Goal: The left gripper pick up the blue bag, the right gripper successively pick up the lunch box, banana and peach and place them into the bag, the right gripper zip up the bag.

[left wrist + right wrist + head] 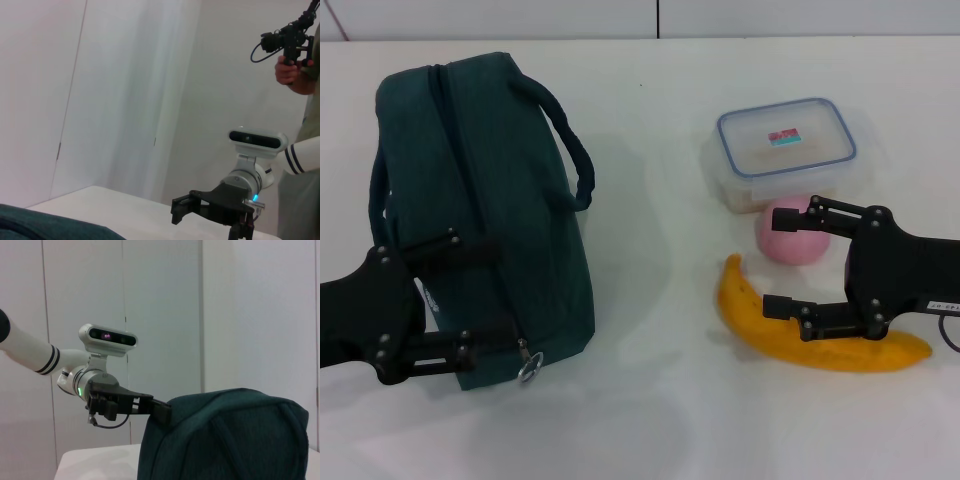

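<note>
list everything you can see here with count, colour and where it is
blue bag: one, dark teal, lying on its side on the left of the table, zipped shut
metal ring zip pull: one, silver, at the bag's near corner
lunch box: one, clear with blue-rimmed lid, far right of the table
peach: one, pink, just in front of the lunch box
banana: one, yellow-orange, nearest of the three foods, right side
table: one, white, under everything
person with a camera: one, standing in the background of the left wrist view
left gripper: one, black, open, fingers straddling the bag's near end
right gripper: one, black, open, over the peach and banana
</note>
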Motion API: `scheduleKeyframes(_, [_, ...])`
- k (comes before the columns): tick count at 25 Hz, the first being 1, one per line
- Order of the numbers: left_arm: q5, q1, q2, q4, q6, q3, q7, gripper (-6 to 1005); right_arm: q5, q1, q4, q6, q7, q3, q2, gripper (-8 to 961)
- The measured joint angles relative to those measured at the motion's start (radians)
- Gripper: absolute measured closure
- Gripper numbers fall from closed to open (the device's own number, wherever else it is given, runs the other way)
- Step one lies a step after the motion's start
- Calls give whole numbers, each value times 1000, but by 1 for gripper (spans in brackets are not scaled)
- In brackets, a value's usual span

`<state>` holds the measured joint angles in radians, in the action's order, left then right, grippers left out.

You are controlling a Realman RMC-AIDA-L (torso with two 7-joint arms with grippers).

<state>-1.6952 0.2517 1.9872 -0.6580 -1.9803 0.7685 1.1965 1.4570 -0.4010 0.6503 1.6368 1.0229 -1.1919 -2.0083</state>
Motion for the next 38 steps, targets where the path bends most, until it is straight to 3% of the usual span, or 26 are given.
scheduleKeyframes(17, [13, 6, -1, 0, 10, -1, -9, 146, 0, -12, 4, -4, 3, 5, 1, 71])
scheduleKeyframes(28, [229, -13, -18, -5, -49, -15, 4, 152, -5, -6, 1, -6, 5, 16, 5, 72])
scheduleKeyframes(31, [324, -27, -10, -2, -46, -82, 48, 153, -6, -5, 1, -7, 5, 31, 4, 73])
scheduleKeyframes(35, [366, -22, 4, -1, 8, -306, 211, 155, -7, -4, 0, -8, 5, 45, 1, 73])
scheduleKeyframes(38, [364, -17, 4, -5, 117, -403, 318, 157, -8, -4, -1, -8, 5, 48, 1, 73])
